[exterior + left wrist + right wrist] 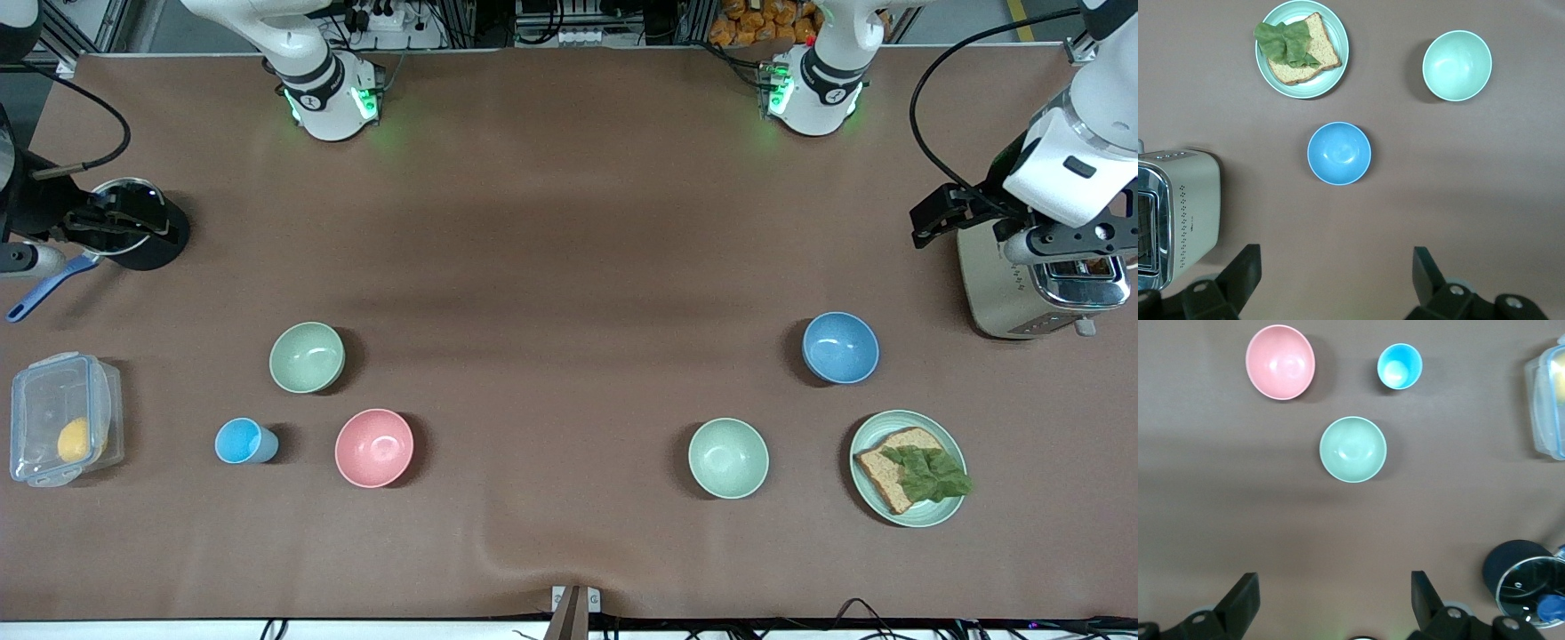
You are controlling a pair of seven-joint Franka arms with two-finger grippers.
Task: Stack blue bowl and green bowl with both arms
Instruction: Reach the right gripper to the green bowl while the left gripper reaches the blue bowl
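The blue bowl (840, 347) (1339, 153) stands upright and empty toward the left arm's end of the table. The sage green bowl (307, 356) (1353, 449) stands upright and empty toward the right arm's end. The two bowls are far apart. My left gripper (1336, 273) hangs high over bare tablecloth beside the blue bowl, open, with nothing between its fingers. Just as high, my right gripper (1333, 600) is over bare cloth beside the green bowl, open and empty. Both grippers show in the front view.
Near the green bowl are a pink bowl (374, 447), a sky-blue cup (244, 441), a clear lidded box (62, 418) and a dark pot (133, 224). Near the blue bowl are a paler mint bowl (728, 458), a plate (942, 508) with bread and a toaster (1031, 293).
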